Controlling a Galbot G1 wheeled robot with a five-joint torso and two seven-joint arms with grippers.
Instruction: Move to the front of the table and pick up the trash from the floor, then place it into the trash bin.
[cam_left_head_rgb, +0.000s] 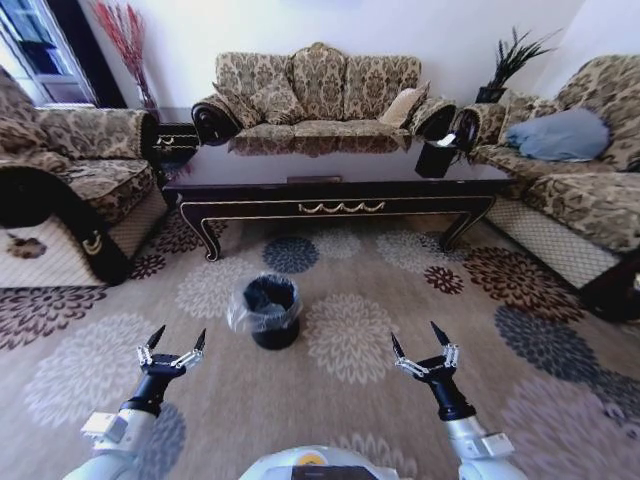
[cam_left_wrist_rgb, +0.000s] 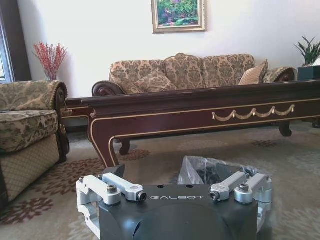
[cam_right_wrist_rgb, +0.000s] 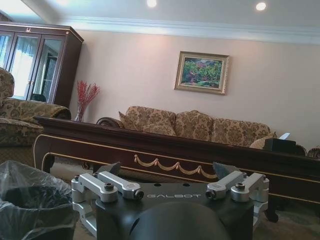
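Patterned sofas (cam_left_head_rgb: 318, 85); framed painting (cam_right_wrist_rgb: 201, 73) on cream wall (cam_right_wrist_rgb: 135, 70)

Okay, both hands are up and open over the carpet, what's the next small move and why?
Probably look around the floor for trash first: left hand and right hand hover open and empty, the trash bin stands ahead before the table, and no litter is visible.
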